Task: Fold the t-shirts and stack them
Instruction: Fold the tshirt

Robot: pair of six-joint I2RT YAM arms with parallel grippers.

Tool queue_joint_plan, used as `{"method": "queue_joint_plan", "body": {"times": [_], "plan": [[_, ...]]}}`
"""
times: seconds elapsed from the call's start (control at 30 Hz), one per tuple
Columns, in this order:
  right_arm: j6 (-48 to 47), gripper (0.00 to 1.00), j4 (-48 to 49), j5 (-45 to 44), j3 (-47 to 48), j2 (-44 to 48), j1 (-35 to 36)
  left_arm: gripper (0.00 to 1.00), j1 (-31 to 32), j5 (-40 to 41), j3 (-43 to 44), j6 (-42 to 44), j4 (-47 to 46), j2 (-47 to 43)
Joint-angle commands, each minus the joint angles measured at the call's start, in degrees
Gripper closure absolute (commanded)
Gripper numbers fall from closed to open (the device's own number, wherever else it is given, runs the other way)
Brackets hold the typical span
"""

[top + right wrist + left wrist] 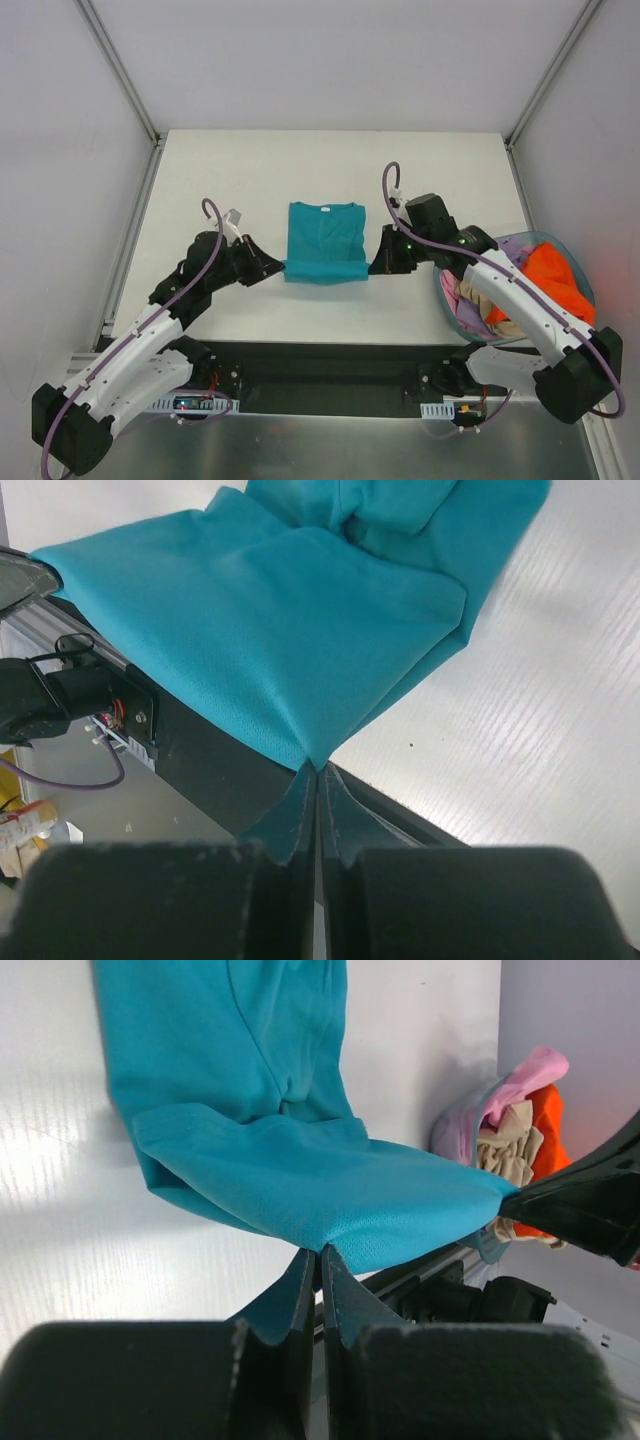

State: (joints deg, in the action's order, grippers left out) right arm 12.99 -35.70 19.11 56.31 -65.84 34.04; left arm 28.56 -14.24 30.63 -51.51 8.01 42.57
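Observation:
A teal t-shirt (325, 240) lies mid-table, its near part lifted and stretched between both arms. My left gripper (281, 266) is shut on the shirt's near left corner; in the left wrist view the teal t-shirt (300, 1175) runs into the pinched tips of the left gripper (320, 1252). My right gripper (371, 266) is shut on the near right corner, and the teal t-shirt (270, 630) hangs from the closed right gripper (317, 768). More t-shirts, orange (555, 280), tan, pink and lavender, sit bunched in the basket at right.
A round blue-grey basket (445, 290) stands at the table's right edge by the right arm. The white table (230, 170) is walled by white panels with metal posts. A dark rail (330, 365) runs along the near edge.

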Motion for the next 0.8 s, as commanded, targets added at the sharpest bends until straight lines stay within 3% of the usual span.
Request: {"method": "queue_joint_plan", "body": {"times": [0.0, 0.23, 0.5, 0.63, 0.77], "plan": [[-3.0, 1.00, -3.5, -0.9, 6.1, -3.0, -2.8, 1.00, 0.1, 6.2, 5.2, 0.9, 0.9, 3.3], [-5.9, 1.00, -2.7, -0.5, 15.3, -9.6, -7.9, 1.00, -0.1, 13.3, 14.9, 3.3, 0.9, 13.7], [-6.8, 1.00, -2.2, 2.8, 25.5, -21.6, -12.7, 1.00, -3.6, 13.8, 23.7, 6.4, 0.7, 27.4], [-6.5, 1.00, -0.9, 3.4, 31.0, -27.0, -14.3, 1.00, -6.0, 12.5, 29.4, 7.7, 0.0, 34.3], [-6.2, 1.00, 0.0, 5.5, 36.0, -34.8, -16.2, 1.00, -9.6, 6.0, 33.9, 7.2, -0.3, 44.1]]}}
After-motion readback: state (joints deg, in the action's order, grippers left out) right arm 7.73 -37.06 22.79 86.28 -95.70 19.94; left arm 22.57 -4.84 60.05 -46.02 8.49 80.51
